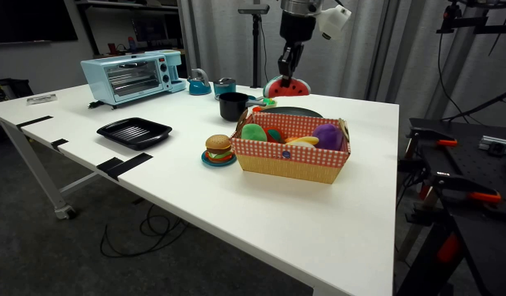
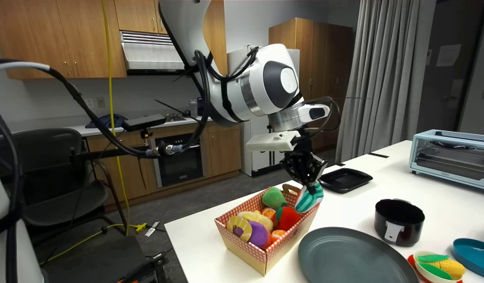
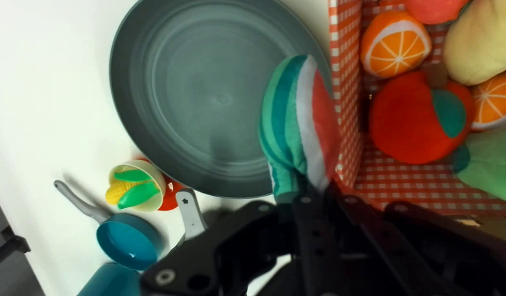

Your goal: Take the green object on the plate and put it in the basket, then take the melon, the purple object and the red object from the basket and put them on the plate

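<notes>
My gripper is shut on the watermelon slice, the melon. In the wrist view the melon shows over the plate's edge and the basket's near wall, held up off both. The basket is tan with checked lining. In it lie the purple object, a red object with a green leaf and a rounded green object. The red object also shows in the wrist view; the purple one does not. The grey plate has nothing on it, beside the basket.
The basket also holds orange slices and a yellow toy. A bowl with toy corn, a black pot and a blue pan stand near the plate. The toy burger, black tray and toaster oven stand farther off.
</notes>
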Controlling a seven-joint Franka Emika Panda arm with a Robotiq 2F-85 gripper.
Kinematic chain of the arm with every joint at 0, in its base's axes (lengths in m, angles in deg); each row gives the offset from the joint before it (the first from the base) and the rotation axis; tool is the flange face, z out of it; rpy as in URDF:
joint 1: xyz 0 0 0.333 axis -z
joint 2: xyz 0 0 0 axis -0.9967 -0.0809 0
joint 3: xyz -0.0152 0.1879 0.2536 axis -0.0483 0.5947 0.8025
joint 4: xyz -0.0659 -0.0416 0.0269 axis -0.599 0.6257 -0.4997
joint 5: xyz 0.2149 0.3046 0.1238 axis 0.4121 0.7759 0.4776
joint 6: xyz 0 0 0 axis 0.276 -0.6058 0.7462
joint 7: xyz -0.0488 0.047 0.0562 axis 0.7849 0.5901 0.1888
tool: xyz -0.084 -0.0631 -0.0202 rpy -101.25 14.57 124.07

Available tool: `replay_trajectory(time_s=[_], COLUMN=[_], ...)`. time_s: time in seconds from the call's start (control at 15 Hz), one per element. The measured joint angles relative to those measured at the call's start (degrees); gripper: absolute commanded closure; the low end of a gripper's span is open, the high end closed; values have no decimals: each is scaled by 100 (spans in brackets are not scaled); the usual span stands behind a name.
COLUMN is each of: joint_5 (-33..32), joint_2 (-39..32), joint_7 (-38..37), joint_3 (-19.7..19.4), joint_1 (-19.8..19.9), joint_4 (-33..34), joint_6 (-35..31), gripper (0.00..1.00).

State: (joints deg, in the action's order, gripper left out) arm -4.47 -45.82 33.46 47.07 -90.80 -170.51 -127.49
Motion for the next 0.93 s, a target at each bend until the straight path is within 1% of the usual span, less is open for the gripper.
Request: replay_trajectory(time_s=[0.33, 0.4, 0.47, 0.53, 0.73, 0.87, 0.93], joint_5=[-878, -1014, -1109, -1146, -1151, -1151, -1151], joint_2=[-229, -306, -386, -467, -681, -764, -785], joint_7=[-479, -579, -658, -707, -755, -757, -757], joint_3=[-482, -593, -687, -762, -882, -901, -901], joint_1=[63, 64, 64, 63, 62, 61, 54], joint_4=[96, 129, 166, 198, 293, 320, 322], joint_6=[-416, -477, -531, -570, -626, -628, -629], gripper=[98, 68, 67, 62, 37, 23, 15])
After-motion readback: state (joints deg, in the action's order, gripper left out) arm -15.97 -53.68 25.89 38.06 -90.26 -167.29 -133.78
